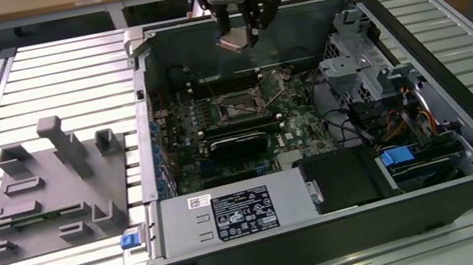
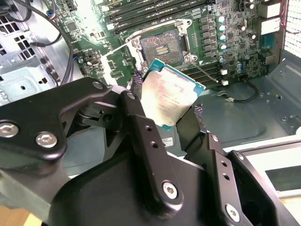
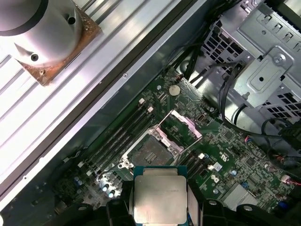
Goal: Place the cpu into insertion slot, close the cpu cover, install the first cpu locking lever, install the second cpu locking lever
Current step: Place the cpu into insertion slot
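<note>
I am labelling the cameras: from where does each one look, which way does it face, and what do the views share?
Exterior view: off the arm, high, looking down into the open computer case; the gripper hangs there holding the cpu.
Second wrist view: on the wrist, looking along the black fingers to the insertion slot.
First wrist view: on the wrist, looking down on the green board; fingers flank the cpu.
Both wrist views share the held cpu and the uncovered insertion slot.

cpu point(image 2: 169, 96) dull silvery metal; pincer point(image 2: 167, 98) matt black; insertion slot point(image 2: 160, 47) metal-rimmed.
</note>
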Motion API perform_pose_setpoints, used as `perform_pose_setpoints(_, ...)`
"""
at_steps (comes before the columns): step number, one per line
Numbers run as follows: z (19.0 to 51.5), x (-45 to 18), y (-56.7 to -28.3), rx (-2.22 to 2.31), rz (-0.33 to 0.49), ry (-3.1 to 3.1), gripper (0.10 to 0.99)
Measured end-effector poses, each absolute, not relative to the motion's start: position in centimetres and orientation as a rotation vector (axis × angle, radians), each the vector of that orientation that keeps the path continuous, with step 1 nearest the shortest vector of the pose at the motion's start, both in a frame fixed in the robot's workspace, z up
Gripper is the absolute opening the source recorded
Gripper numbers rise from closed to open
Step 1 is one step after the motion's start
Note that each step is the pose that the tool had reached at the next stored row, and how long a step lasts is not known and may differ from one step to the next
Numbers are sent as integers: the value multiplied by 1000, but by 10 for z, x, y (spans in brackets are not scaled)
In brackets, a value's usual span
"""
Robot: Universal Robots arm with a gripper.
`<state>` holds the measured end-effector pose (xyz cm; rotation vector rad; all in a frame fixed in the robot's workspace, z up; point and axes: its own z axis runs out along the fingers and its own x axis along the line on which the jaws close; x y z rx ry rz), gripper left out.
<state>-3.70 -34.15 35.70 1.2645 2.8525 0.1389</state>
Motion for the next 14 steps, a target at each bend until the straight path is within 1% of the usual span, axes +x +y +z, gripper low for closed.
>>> perform_pose_setpoints(14,357,-37,-342,1366,138,2802,541)
